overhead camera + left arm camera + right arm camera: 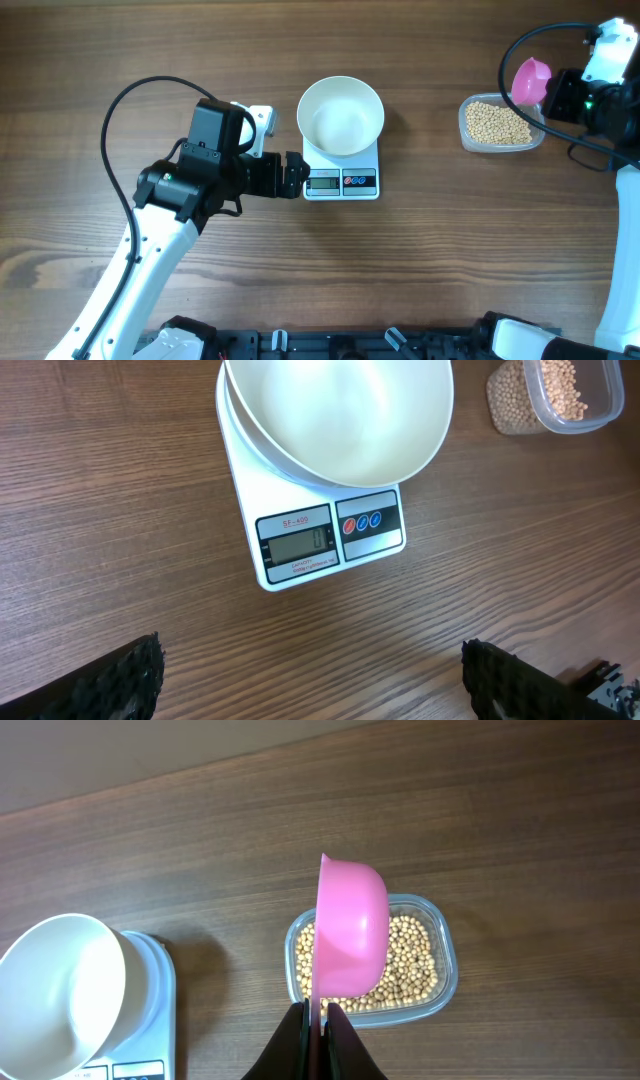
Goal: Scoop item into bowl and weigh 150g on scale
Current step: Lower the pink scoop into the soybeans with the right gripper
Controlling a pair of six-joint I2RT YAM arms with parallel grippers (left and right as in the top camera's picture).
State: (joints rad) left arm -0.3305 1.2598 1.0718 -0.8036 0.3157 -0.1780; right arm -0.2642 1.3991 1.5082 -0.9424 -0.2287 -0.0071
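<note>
Scooping step. Right gripper [320, 1016] pinches pink scoop [350, 935], tipped on edge over soybeans [412, 955] in clear tub [446, 975], 3 o'clock from scale [341, 184]. White bowl [341, 115] sits on scale, empty. Left gripper [297, 175] spread wide, holding nothing, at scale's 9 o'clock. Next: dip scoop into beans, lift level.

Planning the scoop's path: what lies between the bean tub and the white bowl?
Only bare table between tub and bowl, shown in the overhead view.

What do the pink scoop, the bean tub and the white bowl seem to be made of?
The pink scoop: probably plastic, smooth, evenly coloured. The tub: clear plastic, since the beans show through its wall. The white bowl: smooth with soft sheen, ceramic or melamine; I cannot tell which.
</note>
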